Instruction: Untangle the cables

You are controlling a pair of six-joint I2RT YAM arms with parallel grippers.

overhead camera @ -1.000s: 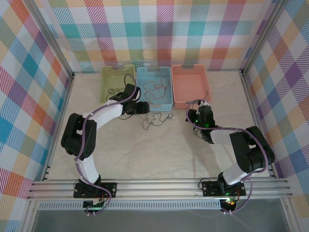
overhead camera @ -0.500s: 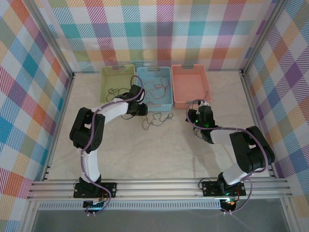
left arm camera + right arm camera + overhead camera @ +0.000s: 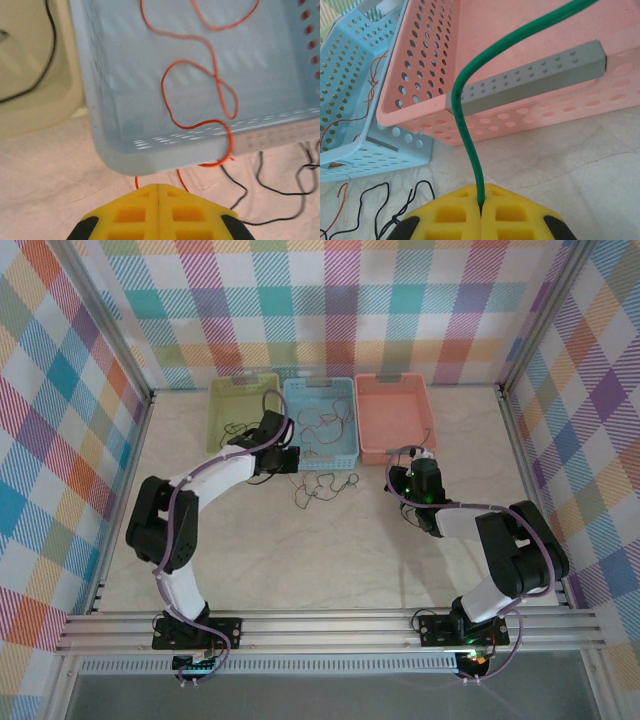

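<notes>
Currently the left fingers (image 3: 150,197) are pressed together at the blue basket's (image 3: 95,115) near rim, where an orange cable (image 3: 216,75) spills over toward them; whether it is pinched I cannot tell. The right fingers (image 3: 487,200) clamp a green cable (image 3: 465,120) near the pink basket (image 3: 485,30). Between the two arms, black cables (image 3: 322,488) lie on the worktop (image 3: 330,560).

Baskets (image 3: 395,420) wall off far side; cables (image 3: 318,490) strewn centre; near tabletop (image 3: 330,560) open.

Left gripper (image 3: 158,187) sits closed before the blue basket (image 3: 100,125); an orange cable (image 3: 216,82) loops inside, spilling over its rim toward the fingertips.
</notes>
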